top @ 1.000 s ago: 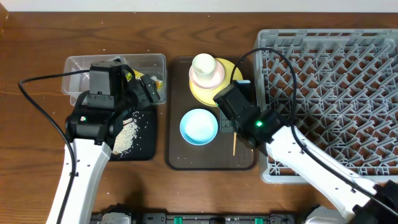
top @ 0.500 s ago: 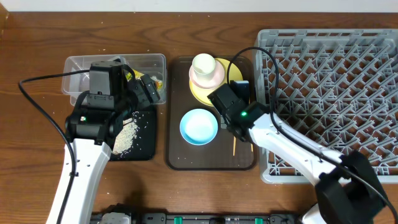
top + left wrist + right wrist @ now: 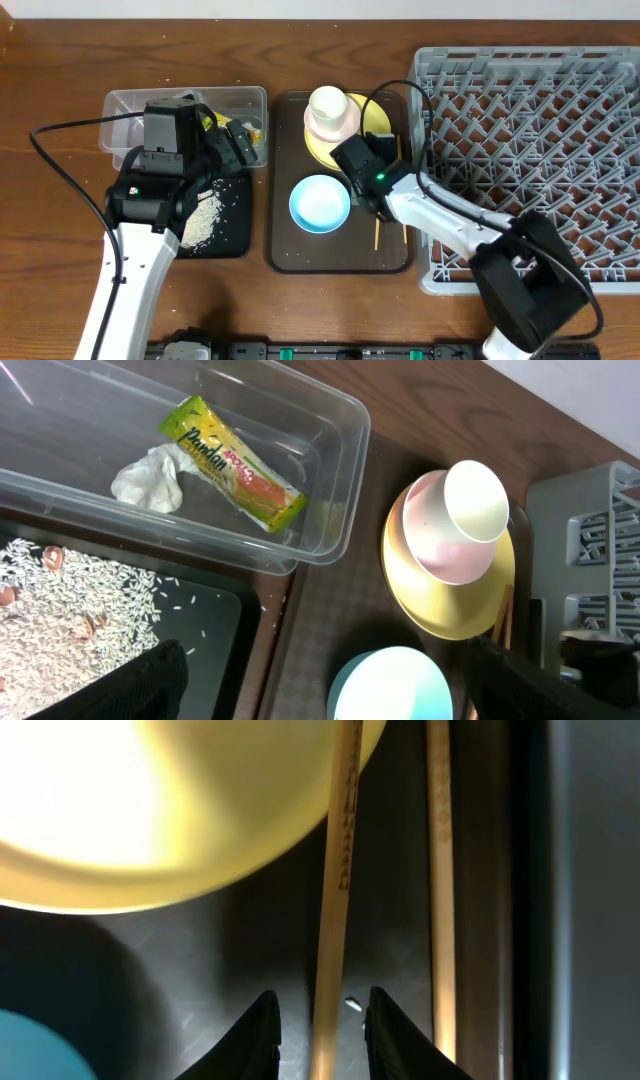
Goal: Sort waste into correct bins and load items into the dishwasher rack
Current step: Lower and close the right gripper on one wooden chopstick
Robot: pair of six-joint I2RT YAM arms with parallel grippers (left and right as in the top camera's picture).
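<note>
Chopsticks (image 3: 335,870): thin pale wooden pair, lettering seen on one. Laid side by side on brown tray (image 3: 285,250), left one crossing rim of yellow plate (image 3: 130,810). Probably light, stiff, easily rolled, so best pinched mid-length, clear of plate. Right gripper (image 3: 320,1005) narrowly parted, straddling that stick, not clamped yet. Left gripper (image 3: 235,145) spread wide, nothing held.

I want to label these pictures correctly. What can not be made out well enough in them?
- Right wrist view: the yellow plate is a blurred glare. The lower edge cuts off the chopstick between the right pincer fingers.
- Overhead: the right arm covers most of the chopsticks, and the left arm hides part of the clear tub.
- Left wrist view: the lower edge cuts off the blue bowl.
</note>
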